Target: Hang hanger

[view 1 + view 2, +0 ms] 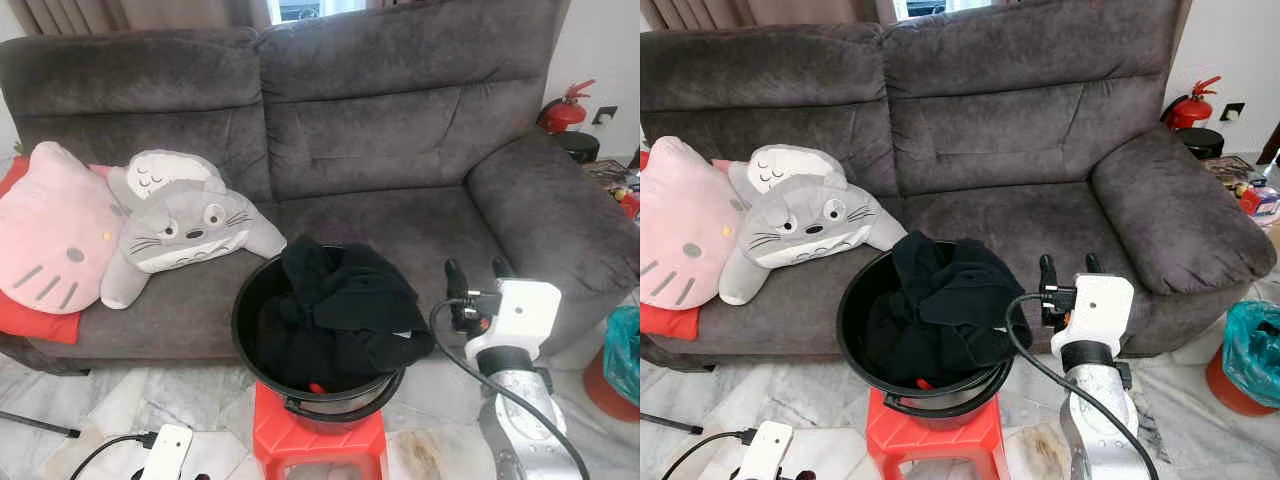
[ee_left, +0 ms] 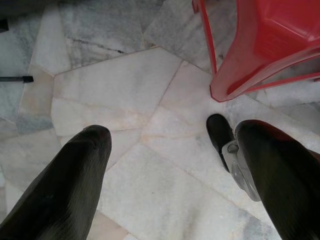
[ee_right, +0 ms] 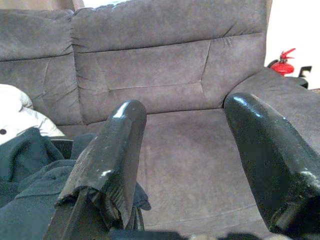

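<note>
A black bucket (image 1: 243, 300) stands on a red stool (image 1: 320, 440) in front of a grey sofa (image 1: 400, 130). Black clothes (image 1: 345, 300) are heaped in it and spill over its right rim. A small red piece (image 1: 317, 387) peeks out under them; I cannot tell what it is. My right gripper (image 1: 477, 272) is raised just right of the bucket, open, holding nothing, pointing at the sofa seat. Low on the left, my left gripper (image 2: 172, 131) hangs open over the marble floor, close to the stool's leg (image 2: 220, 75).
A pink cat cushion (image 1: 50, 230) and a grey plush (image 1: 185, 225) lie on the sofa's left seat. A red fire extinguisher (image 1: 565, 110) stands behind the right armrest. A teal bag (image 1: 622, 350) sits at the right edge. A thin black rod (image 1: 35, 425) lies on the floor at left.
</note>
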Motion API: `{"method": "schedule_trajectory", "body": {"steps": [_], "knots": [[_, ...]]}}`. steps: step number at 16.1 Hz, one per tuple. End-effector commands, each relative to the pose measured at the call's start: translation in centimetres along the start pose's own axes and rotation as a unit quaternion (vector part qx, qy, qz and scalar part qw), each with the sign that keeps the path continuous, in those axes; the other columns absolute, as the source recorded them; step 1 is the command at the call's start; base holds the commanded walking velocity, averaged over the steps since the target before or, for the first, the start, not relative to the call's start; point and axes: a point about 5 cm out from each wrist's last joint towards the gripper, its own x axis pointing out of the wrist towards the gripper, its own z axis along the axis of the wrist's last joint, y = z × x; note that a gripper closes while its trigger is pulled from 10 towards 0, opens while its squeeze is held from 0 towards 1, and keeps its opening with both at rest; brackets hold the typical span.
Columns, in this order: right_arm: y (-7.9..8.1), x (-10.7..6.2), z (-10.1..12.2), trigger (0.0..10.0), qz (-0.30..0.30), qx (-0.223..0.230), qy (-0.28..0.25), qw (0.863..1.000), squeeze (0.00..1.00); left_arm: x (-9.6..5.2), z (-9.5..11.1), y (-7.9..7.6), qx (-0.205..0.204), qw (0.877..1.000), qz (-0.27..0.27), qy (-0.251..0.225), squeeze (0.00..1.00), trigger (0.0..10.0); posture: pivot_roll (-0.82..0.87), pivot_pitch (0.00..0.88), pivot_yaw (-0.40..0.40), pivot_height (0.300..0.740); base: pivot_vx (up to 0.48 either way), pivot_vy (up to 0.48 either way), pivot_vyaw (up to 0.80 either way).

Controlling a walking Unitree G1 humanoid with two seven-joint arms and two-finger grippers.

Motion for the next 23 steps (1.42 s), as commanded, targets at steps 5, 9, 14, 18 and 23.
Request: {"method": "schedule_trajectory", "body": {"steps": [5,9,14,18,23], "knots": [[0.55,0.24,0.1,10.0,0.007,0.006,-0.007,1.0,0.0,-0.12,-0.69,0.06,0.002,1.0,0.001,0.015,0.0,10.0,-0.16,0.0,0.091,0.74,0.0,0.126,0.0],[0.57,0.29,-0.05,10.0,0.009,0.004,-0.005,1.0,0.0,-0.13,-0.8,-0.02,0.002,1.0,0.0,0.016,0.0,10.0,-0.16,0.0,0.088,0.74,0.0,0.316,0.0],[0.61,0.5,0.03,10.0,0.01,0.004,-0.007,1.0,0.0,-0.13,-0.82,-0.03,0.0,1.0,0.0,0.017,0.0,10.0,-0.16,0.0,0.087,0.74,0.0,0.316,0.0],[0.68,0.63,0.01,10.0,0.011,0.004,-0.005,1.0,0.0,-0.11,-0.69,0.04,-0.001,1.0,0.001,0.016,0.0,10.0,-0.15,0.0,0.09,0.74,0.0,0.316,0.0],[0.87,0.68,-0.06,10.0,0.014,0.006,-0.005,1.0,0.0,-0.24,-1.07,0.49,-0.001,1.0,0.005,0.024,0.0,10.0,-0.15,0.0,0.091,0.74,0.0,0.246,0.0]]}}
